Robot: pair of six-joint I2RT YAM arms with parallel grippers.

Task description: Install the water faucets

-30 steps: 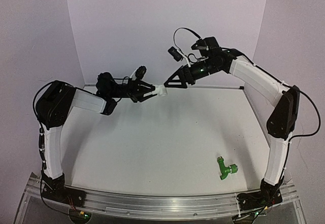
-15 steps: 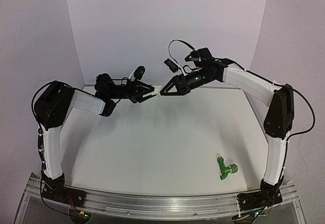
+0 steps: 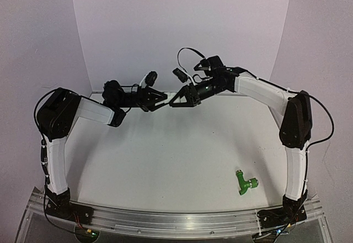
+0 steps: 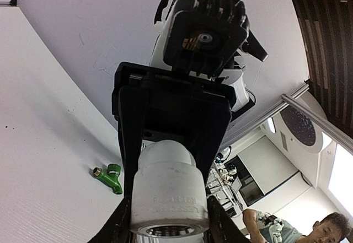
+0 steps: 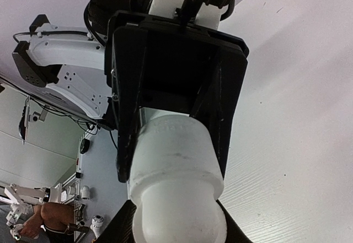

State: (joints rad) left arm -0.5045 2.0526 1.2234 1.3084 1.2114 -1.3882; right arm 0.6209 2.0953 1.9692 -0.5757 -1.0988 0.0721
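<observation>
One white fitting [image 4: 168, 190] held level, mouth toward left gripper [image 3: 164, 97].

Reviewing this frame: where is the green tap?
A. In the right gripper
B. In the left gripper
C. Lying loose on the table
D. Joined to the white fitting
C: the tap lies by itself on the table at the near right, well apart from the fitting, which is up off the surface at the back.
</observation>
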